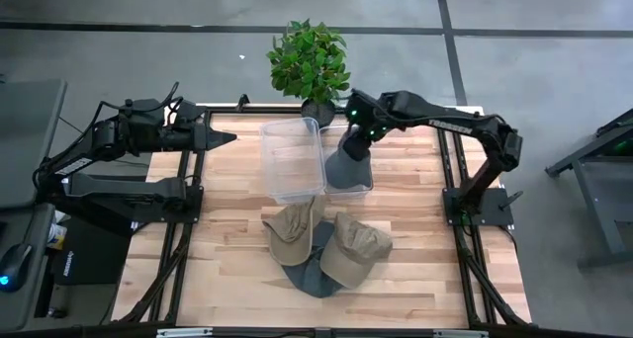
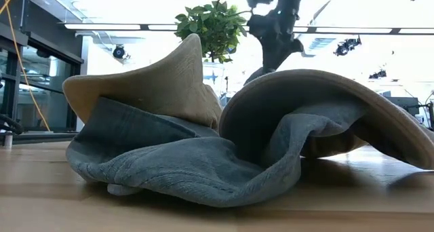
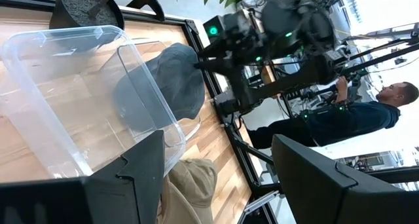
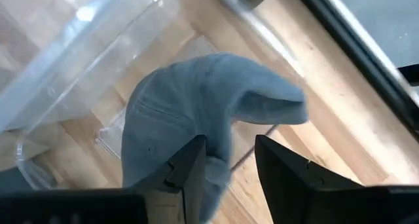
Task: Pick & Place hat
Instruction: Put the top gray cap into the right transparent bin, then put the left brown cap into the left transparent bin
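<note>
Right claw (image 4: 229, 165) over grey-blue fabric hat (image 1: 348, 165) by clear plastic bin (image 1: 292, 158), centre frame; grip state unclear. Left claw (image 3: 216, 178) released, upper left.

Both arms are dark, near-black, built from boxy links on black frame rails bolted along the table edges. Left arm (image 1: 129, 140): chunky matte housings, thin black cables looping over the upper link, tapering to a narrow tip. Right arm (image 1: 435, 121): long slim forearm carrying a pale lettered strip, unreadable, and green status lights at the wrist. Left gripper (image 3: 216, 178) fingers are broad, flat, angular black plates with bevelled edges. Right gripper (image 4: 229, 165) fingers are the same dark moulded plates, edges catching light, small notch on each inner face.
</note>
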